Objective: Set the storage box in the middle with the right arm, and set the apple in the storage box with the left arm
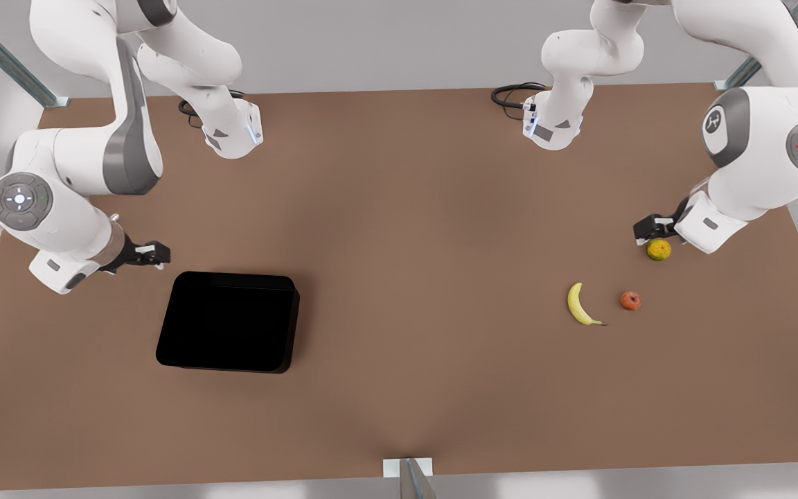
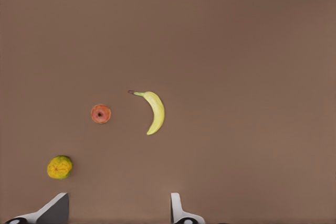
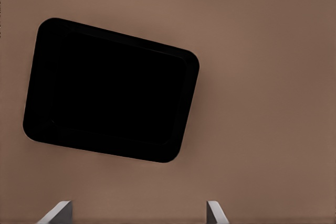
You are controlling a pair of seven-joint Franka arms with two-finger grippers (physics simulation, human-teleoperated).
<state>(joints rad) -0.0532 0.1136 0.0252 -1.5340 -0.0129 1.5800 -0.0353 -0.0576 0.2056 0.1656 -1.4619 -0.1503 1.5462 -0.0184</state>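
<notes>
The black storage box lies empty on the brown table at the front view's left, and it is also in the right wrist view. My right gripper hovers open just beyond the box's far left corner; its fingertips stand wide apart. The small red-orange apple rests on the table at the front view's right, also seen from the left wrist. My left gripper hangs open farther back from the apple, holding nothing, with its fingertips spread.
A yellow banana lies just left of the apple in the front view. A yellow-orange round fruit sits right beside the left gripper. Both arm bases and cables stand at the table's far edge. A metal post rises at the near edge.
</notes>
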